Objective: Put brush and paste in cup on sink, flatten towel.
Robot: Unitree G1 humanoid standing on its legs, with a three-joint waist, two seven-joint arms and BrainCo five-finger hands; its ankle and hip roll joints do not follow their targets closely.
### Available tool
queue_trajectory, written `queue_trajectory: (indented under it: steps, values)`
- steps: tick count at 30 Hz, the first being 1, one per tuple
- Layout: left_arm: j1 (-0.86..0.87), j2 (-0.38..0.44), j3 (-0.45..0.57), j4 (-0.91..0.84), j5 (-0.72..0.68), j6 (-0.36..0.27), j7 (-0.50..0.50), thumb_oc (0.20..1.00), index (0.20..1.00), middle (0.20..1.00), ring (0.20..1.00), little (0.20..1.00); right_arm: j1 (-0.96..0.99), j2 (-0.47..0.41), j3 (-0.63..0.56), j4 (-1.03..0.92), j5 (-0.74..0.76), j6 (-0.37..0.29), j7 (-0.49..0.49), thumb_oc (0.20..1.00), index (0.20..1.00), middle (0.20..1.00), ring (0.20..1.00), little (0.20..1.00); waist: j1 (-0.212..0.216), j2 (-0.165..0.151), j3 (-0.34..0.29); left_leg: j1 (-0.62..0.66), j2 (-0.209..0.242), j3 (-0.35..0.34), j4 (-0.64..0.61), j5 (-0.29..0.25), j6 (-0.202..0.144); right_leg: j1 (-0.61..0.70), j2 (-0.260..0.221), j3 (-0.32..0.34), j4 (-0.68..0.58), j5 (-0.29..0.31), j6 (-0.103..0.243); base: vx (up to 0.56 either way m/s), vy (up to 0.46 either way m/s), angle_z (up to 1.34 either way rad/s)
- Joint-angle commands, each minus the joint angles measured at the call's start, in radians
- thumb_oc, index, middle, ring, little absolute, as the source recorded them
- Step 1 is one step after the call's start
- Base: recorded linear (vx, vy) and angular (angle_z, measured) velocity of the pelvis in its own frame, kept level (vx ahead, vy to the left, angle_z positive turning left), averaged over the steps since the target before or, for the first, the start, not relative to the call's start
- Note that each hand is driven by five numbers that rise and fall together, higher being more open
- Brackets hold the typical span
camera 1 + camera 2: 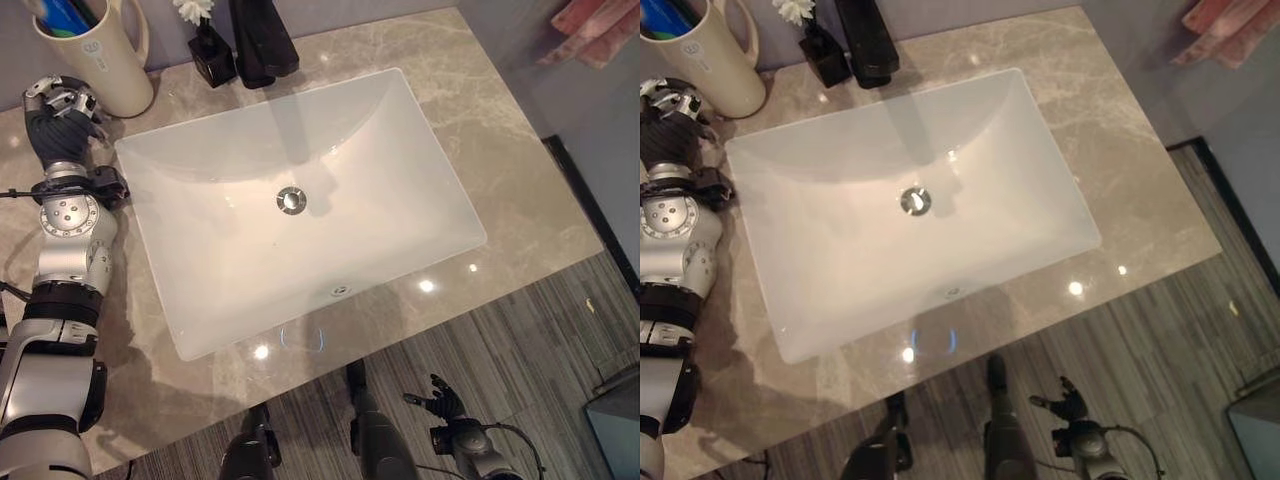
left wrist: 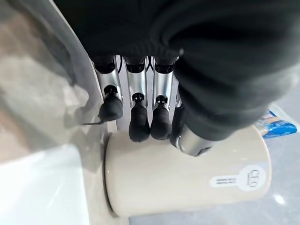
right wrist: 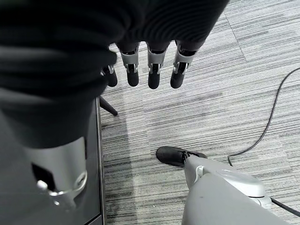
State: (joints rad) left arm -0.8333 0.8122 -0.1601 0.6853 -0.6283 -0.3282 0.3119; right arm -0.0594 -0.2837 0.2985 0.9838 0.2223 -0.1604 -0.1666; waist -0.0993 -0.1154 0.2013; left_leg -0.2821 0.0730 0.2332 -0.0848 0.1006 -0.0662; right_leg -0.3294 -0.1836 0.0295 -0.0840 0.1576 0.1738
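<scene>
Cream cup (image 1: 100, 62), contents cut off, beside left robot hand (image 1: 60, 115) with relaxed, empty fingers.

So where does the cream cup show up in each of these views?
Left eye view: cream cup at the top left corner of the counter, just beyond the left robot hand.
Right eye view: top left corner again, partly cut by the edge.
Left wrist view: lying across the lower frame, just past the fingertips.
Right wrist view: not in it.
Shared landmark: the white sink, whose corner sits beside the cup.
</scene>
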Motion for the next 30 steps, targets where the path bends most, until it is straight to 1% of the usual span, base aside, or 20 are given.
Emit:
queue_trajectory:
  steps: [1, 5, 8, 11, 13, 14, 17, 18, 19, 21, 24, 25, 27, 28, 29, 30]
  values:
    - [-0.039, -0.007, -0.027, 0.096, 0.008, -0.009, 0.008, 0.200, 0.200, 0.200, 0.200, 0.200, -0.008, -0.044, 0.012, -0.037, 0.032, -0.034, 0.008, 1.000, 1.000, 1.000, 1.000, 1.000, -0.026, 0.036, 0.024, -0.048, 0.017, -0.062, 0.100, -0.048, 0.020, 0.059, -0.066, -0.022, 0.003, 0.096, 0.078, 0.00, 0.000, 0.00]
    - [-0.037, -0.012, -0.030, 0.101, 0.036, -0.005, 0.020, 0.200, 0.200, 0.200, 0.200, 0.200, 0.004, -0.043, 0.012, -0.051, 0.031, -0.034, 0.010, 1.000, 1.000, 1.000, 1.000, 1.000, -0.027, 0.033, 0.021, -0.046, 0.019, -0.063, 0.117, -0.057, 0.020, 0.066, -0.064, -0.025, 0.005, 0.090, 0.077, 0.00, 0.000, 0.00]
    - [-0.020, -0.011, -0.026, 0.096, 0.111, 0.009, 0.061, 0.200, 0.200, 0.200, 0.200, 0.200, 0.012, -0.036, 0.011, -0.046, 0.027, -0.034, 0.009, 1.000, 1.000, 1.000, 1.000, 1.000, -0.022, 0.032, 0.017, -0.040, 0.020, -0.069, 0.126, -0.062, 0.021, 0.082, -0.067, -0.033, 0.009, 0.083, 0.076, 0.00, 0.000, 0.00]
    - [0.030, -0.011, -0.007, 0.049, 0.249, 0.033, 0.137, 0.200, 0.200, 0.200, 0.200, 0.200, 0.027, -0.028, 0.003, -0.033, 0.021, -0.034, 0.005, 1.000, 1.000, 1.000, 1.000, 1.000, -0.008, 0.033, 0.003, -0.024, 0.019, -0.078, 0.122, -0.062, 0.022, 0.100, -0.072, -0.049, 0.021, 0.070, 0.073, 0.00, -0.008, 0.01]
    - [0.098, -0.046, 0.042, -0.016, 0.298, 0.035, 0.189, 0.200, 0.200, 0.200, 0.200, 0.200, 0.033, -0.016, -0.011, -0.009, 0.017, -0.034, -0.004, 1.000, 1.000, 1.000, 1.000, 1.000, 0.006, 0.035, -0.008, -0.002, 0.017, -0.089, 0.113, -0.063, 0.021, 0.123, -0.078, -0.067, 0.031, 0.055, 0.070, 0.02, -0.008, 0.00]
    - [0.180, -0.075, 0.097, -0.093, 0.361, 0.037, 0.237, 0.200, 0.200, 0.200, 0.200, 0.200, 0.045, -0.006, -0.026, 0.007, 0.011, -0.034, -0.006, 1.000, 1.000, 1.000, 1.000, 1.000, 0.020, 0.035, -0.020, 0.027, 0.013, -0.098, 0.104, -0.069, 0.022, 0.151, -0.082, -0.083, 0.042, 0.041, 0.068, 0.05, -0.004, 0.04]
    - [0.305, -0.120, 0.178, -0.223, 0.423, 0.036, 0.278, 0.200, 0.200, 0.200, 0.200, 0.200, 0.056, 0.003, -0.053, 0.019, 0.005, -0.029, -0.012, 1.000, 1.000, 1.000, 1.000, 1.000, 0.040, 0.034, -0.042, 0.055, 0.004, -0.112, 0.080, -0.063, 0.023, 0.173, -0.087, -0.105, 0.062, 0.026, 0.066, 0.02, 0.017, 0.17]
    - [0.347, -0.124, 0.207, -0.263, 0.450, 0.040, 0.286, 0.200, 0.200, 0.200, 0.200, 0.200, 0.060, 0.004, -0.062, 0.026, 0.005, -0.026, -0.012, 1.000, 1.000, 1.000, 1.000, 1.000, 0.048, 0.035, -0.050, 0.068, 0.001, -0.119, 0.069, -0.062, 0.024, 0.182, -0.088, -0.111, 0.073, 0.016, 0.065, 0.00, 0.020, 0.20]
    - [0.353, -0.125, 0.210, -0.268, 0.452, 0.043, 0.286, 0.200, 0.200, 0.200, 0.200, 0.200, 0.061, 0.003, -0.061, 0.026, 0.005, -0.027, -0.012, 1.000, 1.000, 1.000, 1.000, 1.000, 0.046, 0.036, -0.050, 0.070, 0.001, -0.119, 0.067, -0.061, 0.024, 0.184, -0.088, -0.111, 0.074, 0.015, 0.065, 0.00, 0.035, 0.26]
    - [0.474, -0.140, 0.286, -0.415, 0.511, 0.032, 0.287, 0.200, 0.200, 0.200, 0.200, 0.200, 0.083, 0.007, -0.091, 0.036, 0.004, -0.026, -0.006, 1.000, 1.000, 1.000, 1.000, 1.000, 0.062, 0.032, -0.071, 0.098, -0.010, -0.130, 0.062, -0.068, 0.030, 0.207, -0.092, -0.126, 0.106, -0.004, 0.064, -0.01, 0.037, 0.26]
    - [0.538, -0.147, 0.322, -0.538, 0.538, 0.012, 0.264, 0.200, 0.200, 0.200, 0.200, 0.200, 0.112, 0.006, -0.119, 0.035, 0.018, -0.027, 0.004, 1.000, 1.000, 1.000, 1.000, 1.000, 0.066, 0.026, -0.081, 0.116, -0.019, -0.137, 0.084, -0.088, 0.040, 0.221, -0.092, -0.126, 0.144, -0.020, 0.062, -0.03, 0.044, 0.26]
    - [0.536, -0.164, 0.310, -0.640, 0.536, -0.013, 0.232, 0.200, 0.200, 0.200, 0.200, 0.200, 0.138, 0.003, -0.147, 0.022, 0.040, -0.032, 0.010, 1.000, 1.000, 1.000, 1.000, 1.000, 0.061, 0.020, -0.085, 0.119, -0.028, -0.144, 0.102, -0.102, 0.046, 0.228, -0.093, -0.124, 0.156, -0.013, 0.063, -0.07, 0.062, 0.23]
    - [0.516, -0.178, 0.284, -0.698, 0.526, -0.034, 0.206, 0.200, 0.200, 0.200, 0.200, 0.200, 0.163, 0.000, -0.167, -0.008, 0.058, -0.040, 0.010, 1.000, 1.000, 1.000, 1.000, 1.000, 0.048, 0.016, -0.088, 0.117, -0.034, -0.143, 0.116, -0.111, 0.051, 0.232, -0.095, -0.122, 0.151, -0.001, 0.065, -0.12, 0.069, 0.13]
    - [0.500, -0.182, 0.265, -0.712, 0.519, -0.043, 0.194, 0.200, 0.200, 0.200, 0.200, 0.200, 0.171, -0.006, -0.177, -0.027, 0.064, -0.044, 0.008, 1.000, 1.000, 1.000, 1.000, 1.000, 0.040, 0.014, -0.087, 0.112, -0.038, -0.138, 0.119, -0.113, 0.052, 0.227, -0.099, -0.117, 0.138, 0.023, 0.069, -0.20, 0.082, 0.11]
    - [0.476, -0.185, 0.246, -0.729, 0.514, -0.056, 0.190, 0.200, 0.200, 0.200, 0.200, 0.200, 0.172, -0.017, -0.184, -0.055, 0.063, -0.051, 0.003, 1.000, 1.000, 1.000, 1.000, 1.000, 0.030, 0.011, -0.085, 0.102, -0.042, -0.127, 0.120, -0.112, 0.052, 0.212, -0.106, -0.109, 0.117, 0.065, 0.076, -0.15, 0.057, 0.09]
    - [0.474, -0.185, 0.244, -0.728, 0.514, -0.057, 0.190, 0.200, 0.200, 0.200, 0.200, 0.200, 0.173, -0.017, -0.185, -0.057, 0.062, -0.050, 0.003, 1.000, 1.000, 1.000, 1.000, 1.000, 0.033, 0.011, -0.086, 0.100, -0.042, -0.125, 0.121, -0.112, 0.052, 0.210, -0.105, -0.108, 0.113, 0.069, 0.077, -0.19, 0.050, 0.03]
